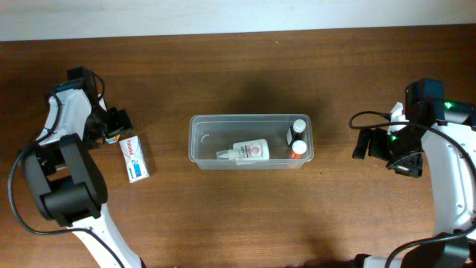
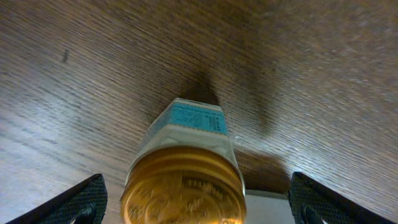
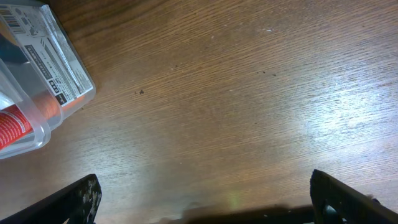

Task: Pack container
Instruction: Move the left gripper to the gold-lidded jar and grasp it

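First, from the overhead camera: the container lies in the middle of the bench, its long sides parallel to the far edge. Inside it a white bottle lies on its side, and two small bottles are at the end nearer the right edge of the bench. The left fingers are close to the left edge, well apart from the container, and a white and blue box lies just beside them. The right fingers are toward the right edge, near the right end of the container but not touching it.

Next, the left wrist camera: the two fingers stand wide apart at the bottom corners of the view. A jar with a gold lid and a blue label is between them, and a clear gap shows on each side, so they grip nothing. The container is not visible here.

Last, the right wrist camera: these fingers are also spread wide, with only bare wood between them. One rounded corner of the container shows at the upper left, ahead of the fingers and off to one side, with a printed label and something red-orange seen through its wall.
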Controlling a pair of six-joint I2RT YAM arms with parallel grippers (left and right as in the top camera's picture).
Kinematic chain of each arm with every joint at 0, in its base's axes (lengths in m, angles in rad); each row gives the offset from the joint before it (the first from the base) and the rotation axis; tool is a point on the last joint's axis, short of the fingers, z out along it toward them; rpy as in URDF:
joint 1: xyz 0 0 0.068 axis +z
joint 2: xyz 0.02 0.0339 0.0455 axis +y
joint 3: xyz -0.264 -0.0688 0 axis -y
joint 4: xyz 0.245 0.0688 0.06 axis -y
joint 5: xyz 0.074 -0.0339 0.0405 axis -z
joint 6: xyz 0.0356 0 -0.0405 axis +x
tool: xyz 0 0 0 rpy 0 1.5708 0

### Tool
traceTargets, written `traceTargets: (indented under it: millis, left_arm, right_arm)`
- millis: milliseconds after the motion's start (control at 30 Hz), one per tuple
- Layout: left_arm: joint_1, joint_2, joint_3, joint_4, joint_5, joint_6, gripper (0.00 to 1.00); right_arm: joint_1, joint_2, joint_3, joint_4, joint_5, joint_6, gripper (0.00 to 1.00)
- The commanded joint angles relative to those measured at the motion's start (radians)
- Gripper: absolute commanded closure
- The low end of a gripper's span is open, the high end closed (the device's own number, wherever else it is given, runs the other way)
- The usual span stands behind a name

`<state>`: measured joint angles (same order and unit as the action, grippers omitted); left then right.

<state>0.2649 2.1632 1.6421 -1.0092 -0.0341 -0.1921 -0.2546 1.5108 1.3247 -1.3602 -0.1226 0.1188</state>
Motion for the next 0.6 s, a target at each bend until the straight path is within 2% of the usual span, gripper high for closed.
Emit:
traceTargets:
  millis: [0,33,133,200,467,567]
  left_arm:
    - [0.006,0.031,0.016,0.01,-0.011,-0.005,0.44]
    - [0.006,0.031,0.016,0.011,-0.011,-0.005,0.45]
    - [0.006,0.031,0.016,0.014,-0.012,-0.005,0.59]
    - [0.006,0.031,0.016,0.018,-0.015,-0.005,0.63]
    - [0.006,0.03,0.016,0.034,-0.016,-0.005,0.64]
    - [0.006,0.03,0.016,0.036,-0.016,-0.005,0.71]
  right_arm:
    - [0.006,-0.006,-0.005,0.0,-0.009,-0.011,0.01]
    - [0.006,-0.006,-0.005,0.0,-0.009,-0.011,0.01]
    - [0.006,-0.006,-0.005,0.0,-0.009,-0.011,0.01]
    - [0.006,-0.006,-0.005,0.0,-0.009,-0.011,0.01]
    - [0.006,-0.006,-0.005,0.0,-0.008,-0.011,0.01]
    - [0.006,-0.006,-0.005,0.002,-0.005,-0.011,0.01]
